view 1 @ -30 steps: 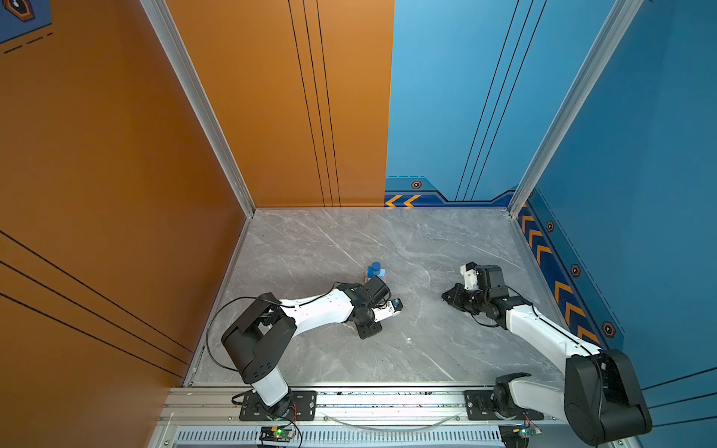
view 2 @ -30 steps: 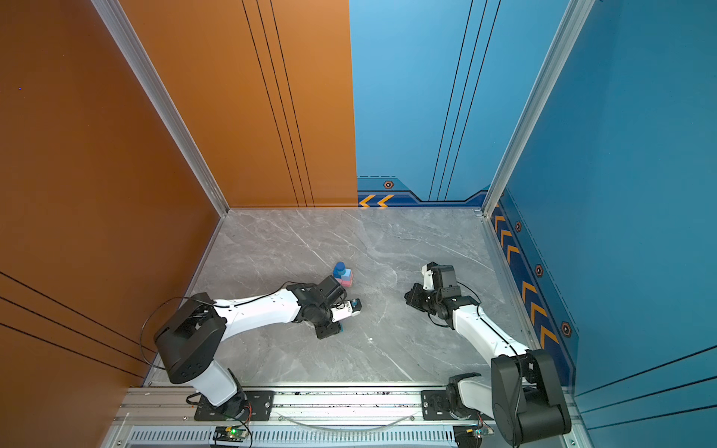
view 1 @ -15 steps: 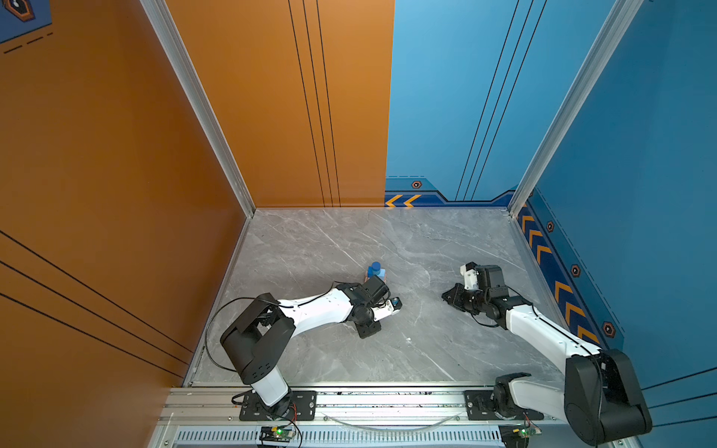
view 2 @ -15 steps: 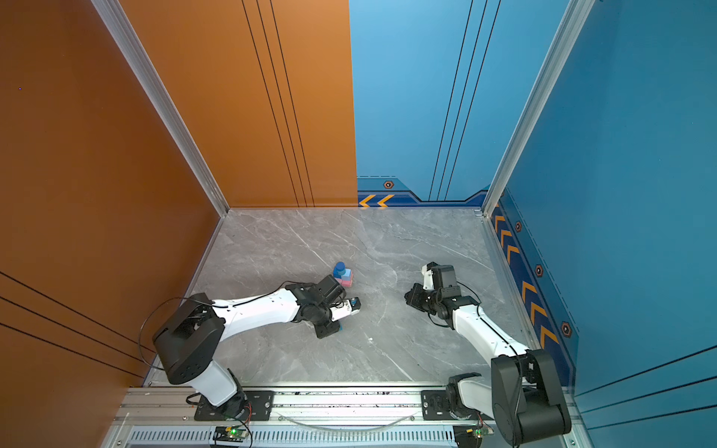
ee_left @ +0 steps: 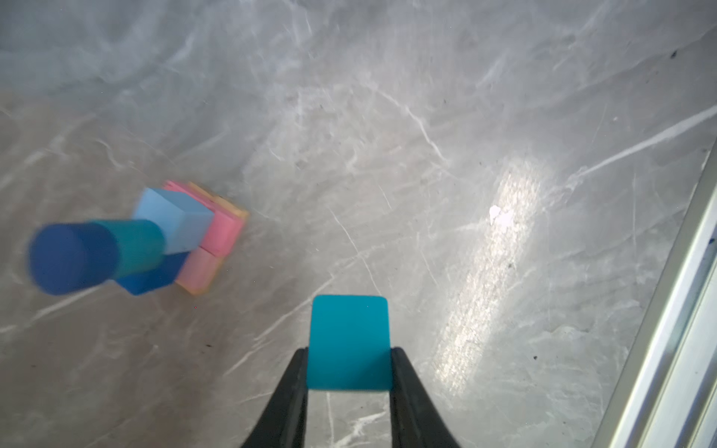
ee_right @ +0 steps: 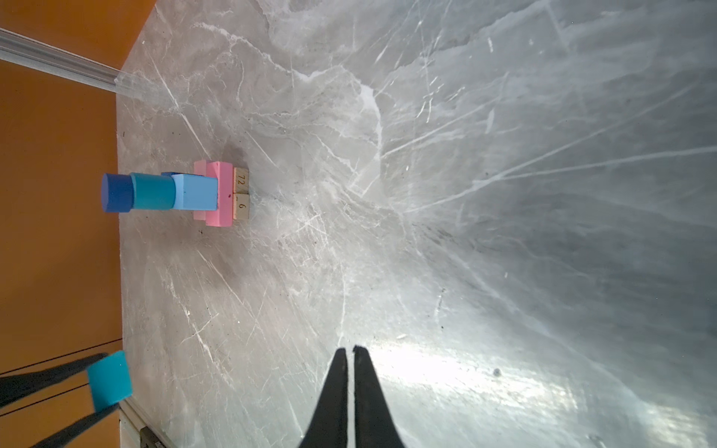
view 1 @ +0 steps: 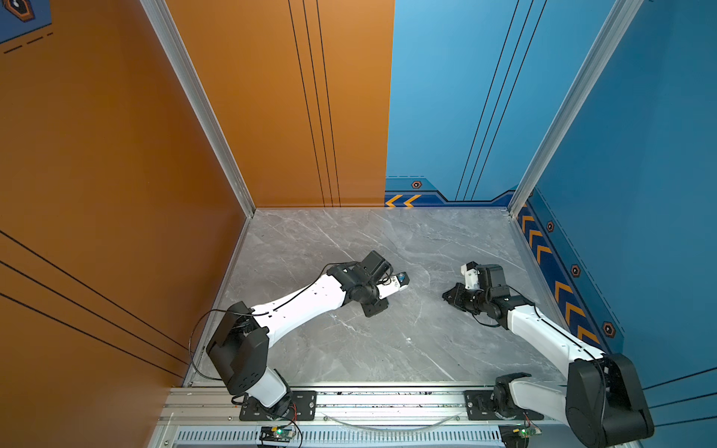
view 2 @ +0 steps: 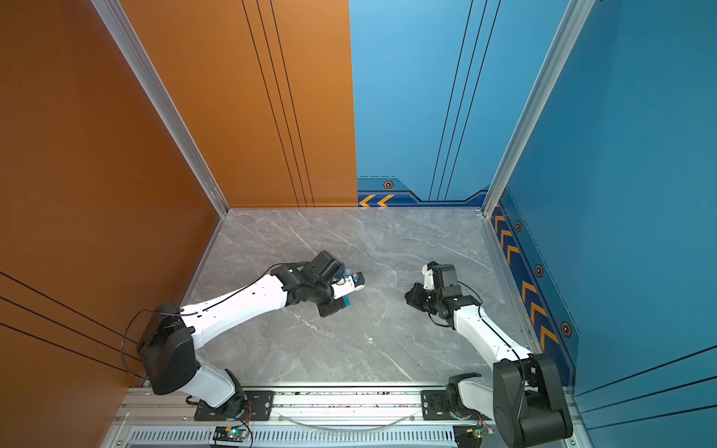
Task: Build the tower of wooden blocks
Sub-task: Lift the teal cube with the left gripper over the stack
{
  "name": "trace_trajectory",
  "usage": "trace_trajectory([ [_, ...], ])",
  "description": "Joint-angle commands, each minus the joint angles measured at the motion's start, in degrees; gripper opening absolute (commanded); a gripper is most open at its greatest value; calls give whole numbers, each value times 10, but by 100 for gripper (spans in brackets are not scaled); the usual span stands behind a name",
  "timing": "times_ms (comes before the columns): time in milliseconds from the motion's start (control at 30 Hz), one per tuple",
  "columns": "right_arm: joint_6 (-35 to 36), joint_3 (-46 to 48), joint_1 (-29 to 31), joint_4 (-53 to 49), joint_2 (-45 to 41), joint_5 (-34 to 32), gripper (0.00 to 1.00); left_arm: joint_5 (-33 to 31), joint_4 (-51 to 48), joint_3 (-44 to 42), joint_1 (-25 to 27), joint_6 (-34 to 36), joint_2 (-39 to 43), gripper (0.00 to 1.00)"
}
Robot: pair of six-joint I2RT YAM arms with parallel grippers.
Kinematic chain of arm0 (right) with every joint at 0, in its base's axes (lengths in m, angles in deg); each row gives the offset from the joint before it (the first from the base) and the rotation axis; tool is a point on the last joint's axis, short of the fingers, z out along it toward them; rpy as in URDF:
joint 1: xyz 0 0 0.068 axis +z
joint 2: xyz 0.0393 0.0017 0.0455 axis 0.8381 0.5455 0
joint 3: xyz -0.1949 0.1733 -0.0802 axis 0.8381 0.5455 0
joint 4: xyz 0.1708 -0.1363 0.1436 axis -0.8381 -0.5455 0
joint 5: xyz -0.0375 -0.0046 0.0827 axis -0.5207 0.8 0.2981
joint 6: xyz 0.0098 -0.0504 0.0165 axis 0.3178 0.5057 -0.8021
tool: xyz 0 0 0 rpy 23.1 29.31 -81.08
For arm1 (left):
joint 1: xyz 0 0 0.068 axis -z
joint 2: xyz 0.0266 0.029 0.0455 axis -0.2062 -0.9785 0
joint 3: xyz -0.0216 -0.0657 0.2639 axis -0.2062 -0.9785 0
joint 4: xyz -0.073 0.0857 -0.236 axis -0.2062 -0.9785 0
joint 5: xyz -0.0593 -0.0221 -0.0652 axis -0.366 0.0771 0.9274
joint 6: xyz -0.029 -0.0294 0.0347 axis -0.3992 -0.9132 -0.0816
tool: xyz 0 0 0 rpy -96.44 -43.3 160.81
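Observation:
The wood block tower (ee_right: 174, 192) stands on the grey table. From the table upward it has tan bars (ee_right: 241, 194), pink bars (ee_right: 219, 194), a light-blue cube (ee_right: 196, 192) beside a dark-blue cube (ee_left: 155, 277), a teal cylinder (ee_right: 151, 192) and a dark-blue cylinder (ee_right: 116, 192). My left gripper (ee_left: 349, 362) is shut on a teal cube (ee_left: 349, 341), held off the table to one side of the tower at about the height of its top. In a top view the cube (view 2: 348, 300) shows under the left wrist, which hides most of the tower. My right gripper (ee_right: 349, 349) is shut and empty, well to the right (view 1: 446, 296).
An orange wall (view 1: 116, 194) bounds the table on the left and blue walls (view 1: 620, 194) on the right and at the back. A metal rail (view 1: 349, 399) with both arm bases runs along the front edge.
The left jaws have closed on the teal cube. The left wrist has moved back toward the tower and now covers it in a top view. The right arm has not moved.

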Motion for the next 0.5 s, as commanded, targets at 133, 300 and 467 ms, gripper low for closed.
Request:
trace_trajectory([
  [133,-3,-51,-4,-53,-10,2,9,29,-119,133,-42,94,-34,0],
  [300,-2,-75,-4,-74,-1,-3,9,84,-142,178,-89,127,-56,1],
  [467,1,-99,-5,-96,9,-12,9,104,-141,203,-115,141,-76,2],
])
